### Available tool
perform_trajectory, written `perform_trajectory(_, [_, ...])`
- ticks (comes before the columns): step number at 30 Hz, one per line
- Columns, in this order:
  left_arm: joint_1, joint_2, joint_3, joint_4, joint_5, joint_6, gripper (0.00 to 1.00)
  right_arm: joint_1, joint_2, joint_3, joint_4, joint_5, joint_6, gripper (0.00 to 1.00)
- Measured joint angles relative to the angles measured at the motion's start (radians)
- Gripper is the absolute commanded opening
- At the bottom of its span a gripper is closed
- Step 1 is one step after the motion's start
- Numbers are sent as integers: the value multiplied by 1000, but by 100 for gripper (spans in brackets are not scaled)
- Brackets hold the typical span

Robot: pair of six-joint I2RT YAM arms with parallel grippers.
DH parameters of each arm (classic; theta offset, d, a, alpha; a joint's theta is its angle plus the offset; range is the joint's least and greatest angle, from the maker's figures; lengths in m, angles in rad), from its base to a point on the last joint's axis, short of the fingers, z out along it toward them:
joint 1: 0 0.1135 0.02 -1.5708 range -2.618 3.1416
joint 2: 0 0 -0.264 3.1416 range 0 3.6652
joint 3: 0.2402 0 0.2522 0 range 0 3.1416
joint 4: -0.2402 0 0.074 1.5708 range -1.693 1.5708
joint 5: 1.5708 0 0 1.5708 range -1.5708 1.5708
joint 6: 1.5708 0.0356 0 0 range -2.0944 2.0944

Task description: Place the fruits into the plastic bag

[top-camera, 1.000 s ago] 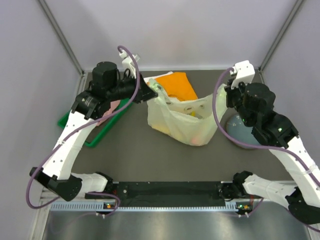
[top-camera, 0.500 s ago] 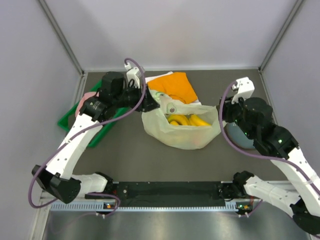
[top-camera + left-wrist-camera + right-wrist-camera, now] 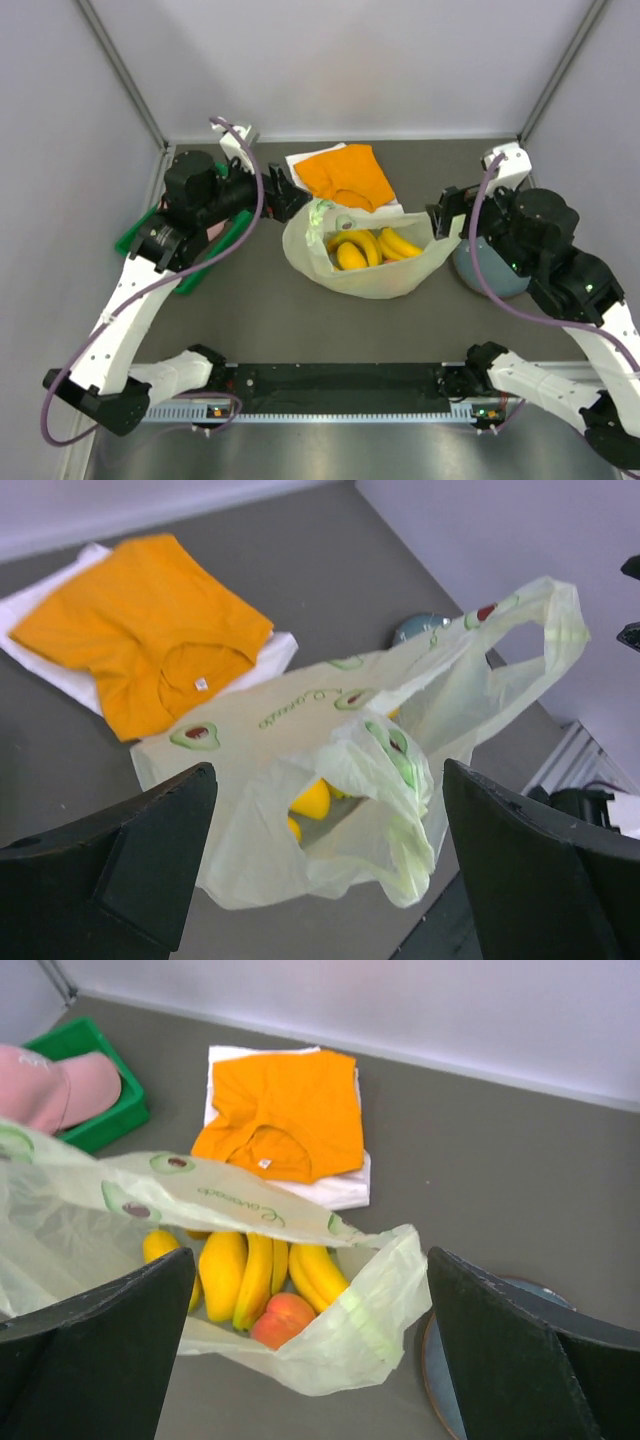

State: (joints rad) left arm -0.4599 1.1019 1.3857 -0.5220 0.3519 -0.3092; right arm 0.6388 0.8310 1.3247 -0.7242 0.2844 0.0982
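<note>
The pale green plastic bag (image 3: pixel 372 272) printed with avocado halves lies slumped and open-mouthed in the middle of the table. Yellow bananas (image 3: pixel 364 246) lie inside it, and in the right wrist view the bananas (image 3: pixel 262 1268) sit beside a peach-coloured fruit (image 3: pixel 285 1318). My left gripper (image 3: pixel 288 198) hangs open just left of the bag's mouth, gripping nothing. Its view looks down on a loose bag handle (image 3: pixel 385 770), with a bit of yellow fruit (image 3: pixel 312 798) showing. My right gripper (image 3: pixel 446 217) stands open at the bag's right edge, also gripping nothing.
A folded orange cloth (image 3: pixel 346 172) on a white sheet lies behind the bag. A round blue-grey plate (image 3: pixel 492 272) sits under my right arm. At the left, the green tray (image 3: pixel 95 1115) holds a pink cap (image 3: pixel 55 1085). Walls enclose three sides.
Both grippers have opened and let go of the bag's handles, then drawn apart. The bag has dropped and settled on the table with its mouth open.
</note>
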Motion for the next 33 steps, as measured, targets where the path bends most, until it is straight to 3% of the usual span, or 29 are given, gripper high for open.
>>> perform_trajectory(3, [40,-4,21,18,-7,2,99,-56,27,53,-5,-17,-1,99])
perform_trajectory(6, [134,43,61,57,6,-8,99,-227,56,78,7,-132,13,99])
perform_trajectory(10, [266,102,67,91,-3,-37,99,-549,89,71,11,-301,55,99])
perform_trajectory(14, [431,116,41,110,-28,-66,99,-768,84,5,39,-460,109,99])
perform_trajectory(17, [494,106,18,110,-84,-64,99,-867,55,-50,44,-507,143,99])
perform_trajectory(33, [497,-2,-75,89,-169,-19,99,-896,-95,-173,40,-440,226,99])
